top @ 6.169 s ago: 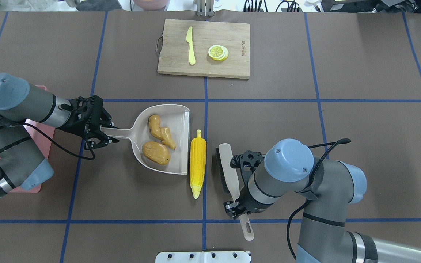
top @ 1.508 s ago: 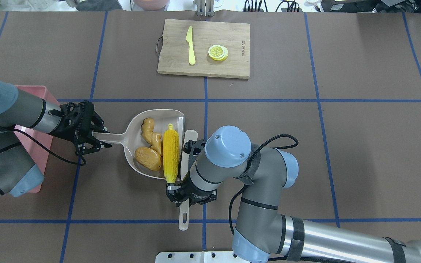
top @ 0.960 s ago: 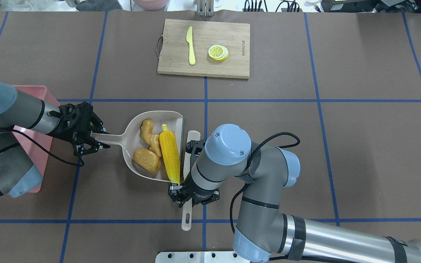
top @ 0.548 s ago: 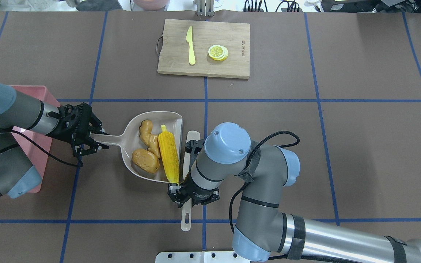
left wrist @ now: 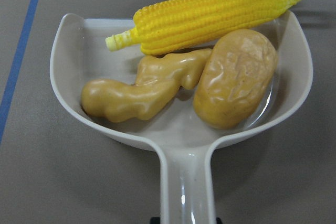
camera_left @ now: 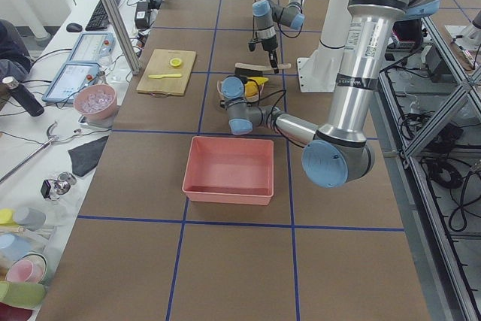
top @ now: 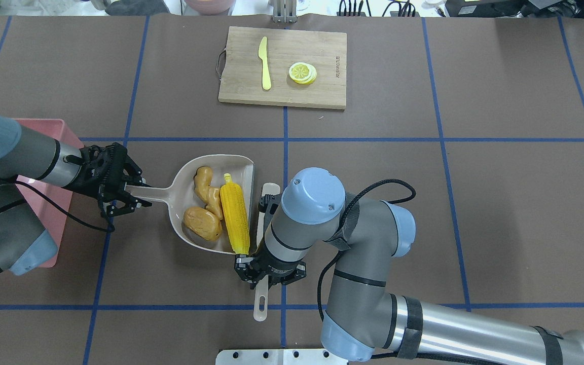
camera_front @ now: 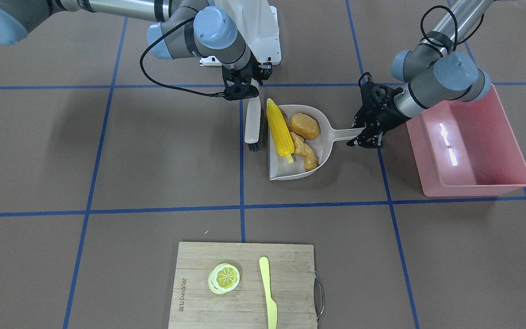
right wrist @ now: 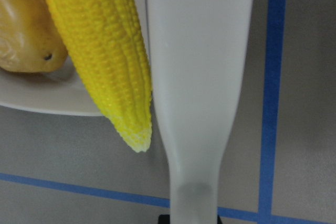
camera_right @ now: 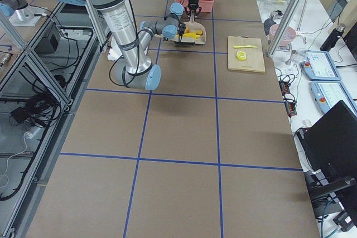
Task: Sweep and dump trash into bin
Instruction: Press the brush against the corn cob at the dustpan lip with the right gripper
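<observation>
The beige dustpan (top: 186,221) holds the yellow corn cob (top: 235,219), the tan ginger root (top: 208,188) and the brown-orange potato (top: 202,223). My left gripper (top: 122,192) is shut on the dustpan's handle (top: 152,192). My right gripper (top: 266,271) is shut on the beige brush (top: 261,294), which lies along the pan's open edge beside the corn. The pink bin (camera_front: 486,185) stands behind my left arm. In the left wrist view the corn (left wrist: 210,17), ginger (left wrist: 142,87) and potato (left wrist: 236,77) lie in the pan. In the right wrist view the corn (right wrist: 100,56) touches the brush handle (right wrist: 199,77).
A wooden cutting board (top: 317,96) at the table's far side carries a pale yellow knife (top: 264,63) and a lemon slice (top: 302,72). Blue tape lines cross the brown table (top: 474,203). A white plate (top: 282,356) sits at the near edge.
The brush pushed the corn from the table into the dustpan beside the ginger and potato. Over the last second the pan and brush shifted only slightly.
</observation>
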Tool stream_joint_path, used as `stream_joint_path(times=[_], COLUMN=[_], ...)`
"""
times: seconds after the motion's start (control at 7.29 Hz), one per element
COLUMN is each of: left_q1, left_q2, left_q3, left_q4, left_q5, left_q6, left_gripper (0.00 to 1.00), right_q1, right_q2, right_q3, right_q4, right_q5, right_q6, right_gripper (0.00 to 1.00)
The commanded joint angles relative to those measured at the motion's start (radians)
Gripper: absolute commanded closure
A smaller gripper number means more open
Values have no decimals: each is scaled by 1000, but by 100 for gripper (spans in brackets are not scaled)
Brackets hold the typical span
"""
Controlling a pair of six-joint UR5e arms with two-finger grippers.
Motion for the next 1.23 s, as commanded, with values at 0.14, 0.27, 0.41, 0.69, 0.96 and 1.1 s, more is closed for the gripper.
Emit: stream_joint_path(times=[0.14,0.27,0.41,0.69,0.96,1.1], left_q1=[1,1,1,1,1,1], left_q2=[3,3,3,4,4,4], left_q3=[0,0,0,0,0,0], left_q4=[-7,-18,-23,-33,-43,-53], left_q5=[-3,-3,-6,-9,-10,-10], left_q6=[0,-2,-2,-3,-3,-5], left_gripper=[100,100,100,100,100,100], right_q1=[9,9,9,11,15,22], right_q2=[2,0,0,2,-4,-9], right_q3=[1,3,6,9,15,24], right_q4=[-8,-8,-10,-17,-23,-25], right_q5=[18,20,20,20,20,26], right_q6=[0,0,0,0,0,0], right_gripper=[100,100,100,100,100,100])
